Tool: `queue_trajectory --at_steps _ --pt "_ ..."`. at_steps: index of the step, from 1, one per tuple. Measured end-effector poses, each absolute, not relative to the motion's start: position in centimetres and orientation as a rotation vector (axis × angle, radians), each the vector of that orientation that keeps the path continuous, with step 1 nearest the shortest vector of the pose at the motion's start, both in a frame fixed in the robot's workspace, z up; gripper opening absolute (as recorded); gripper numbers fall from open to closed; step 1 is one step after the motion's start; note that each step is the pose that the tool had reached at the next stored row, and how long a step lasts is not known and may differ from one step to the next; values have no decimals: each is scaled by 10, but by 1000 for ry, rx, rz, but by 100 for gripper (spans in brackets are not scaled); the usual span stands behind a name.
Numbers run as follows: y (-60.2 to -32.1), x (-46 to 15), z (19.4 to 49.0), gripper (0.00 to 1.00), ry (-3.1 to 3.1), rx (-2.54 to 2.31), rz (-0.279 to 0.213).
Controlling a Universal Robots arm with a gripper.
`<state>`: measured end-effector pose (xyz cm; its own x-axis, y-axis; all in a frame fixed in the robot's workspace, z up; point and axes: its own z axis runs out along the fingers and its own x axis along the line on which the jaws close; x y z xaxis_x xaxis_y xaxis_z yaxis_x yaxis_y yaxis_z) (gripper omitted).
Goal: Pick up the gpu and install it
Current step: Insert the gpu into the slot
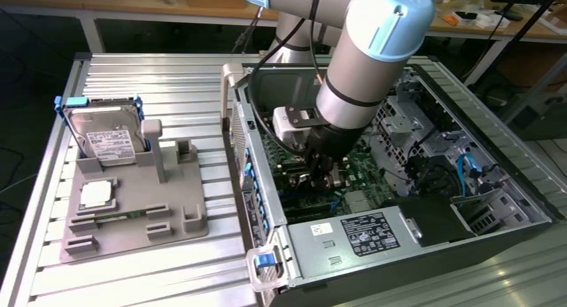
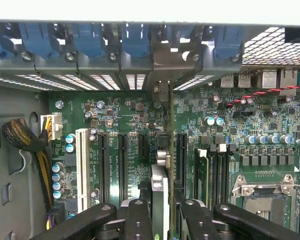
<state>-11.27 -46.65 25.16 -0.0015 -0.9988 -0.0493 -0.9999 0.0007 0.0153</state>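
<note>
A: Where was the gpu [image 2: 161, 192] found?
B: It was seen edge-on in the wrist view, pinched between the two dark fingers [image 2: 138, 217] of the end effector [image 2: 162, 216], inside the open computer case [image 1: 492, 131]. It was held upright over the motherboard [image 2: 120, 125], in line with the long black expansion slots [image 2: 104, 165]. Its silvery bracket end [image 2: 172, 60] was pointed at the blue-latched rear openings [image 2: 90, 40]. Whether its lower edge was touching a slot could not be told.
A: How was the card judged to handle?
B: It was judged light and stiff, but thin and fragile; bending or twisting was thought likely to crack the board. Its dark faces were judged smooth enough to slip under a loose pinch.
A: And where was hold best taken?
B: On the two flat faces near the upper edge, as appeared to be done here. The contact edge and the bracket were judged best left free.
A: Was anything else noted?
B: On the counter [image 1: 159, 74] beside the case, a hard drive [image 1: 106, 137] and a processor chip [image 1: 95, 195] were seen resting in a grey holder [image 1: 133, 220], well apart from the end effector.
</note>
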Motion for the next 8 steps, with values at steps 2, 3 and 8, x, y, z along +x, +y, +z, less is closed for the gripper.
queue_trajectory --at_steps 2,3,8 --pt "-466 -113 252 27 2205 -2202 71" --pt "-466 -113 251 27 2205 -2203 71" --pt "-467 -113 250 27 2205 -2203 71"
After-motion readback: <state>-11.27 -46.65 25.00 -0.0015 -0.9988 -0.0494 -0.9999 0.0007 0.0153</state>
